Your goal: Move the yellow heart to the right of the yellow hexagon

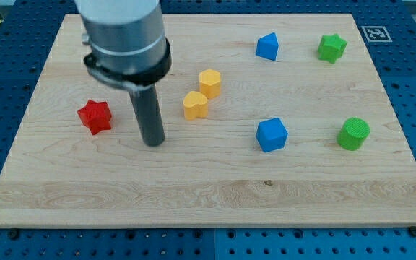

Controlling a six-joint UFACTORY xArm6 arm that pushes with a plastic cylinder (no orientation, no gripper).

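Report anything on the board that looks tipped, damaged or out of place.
Nothing stands out. All seven blocks sit flat on the board, none damaged. The yellow heart lies just below-left of the yellow hexagon, almost touching. My tip stands between the red star and the heart.

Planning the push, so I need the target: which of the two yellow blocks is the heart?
The yellow heart is the lower-left one, nearer my tip. The yellow hexagon sits just up and right of it.

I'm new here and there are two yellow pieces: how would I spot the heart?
On the wooden board, find the dark rod, my tip. The yellow pair sits to its right; the yellow heart block is the lower-left one, notched on its lower side, touching the flat-sided yellow hexagon block.
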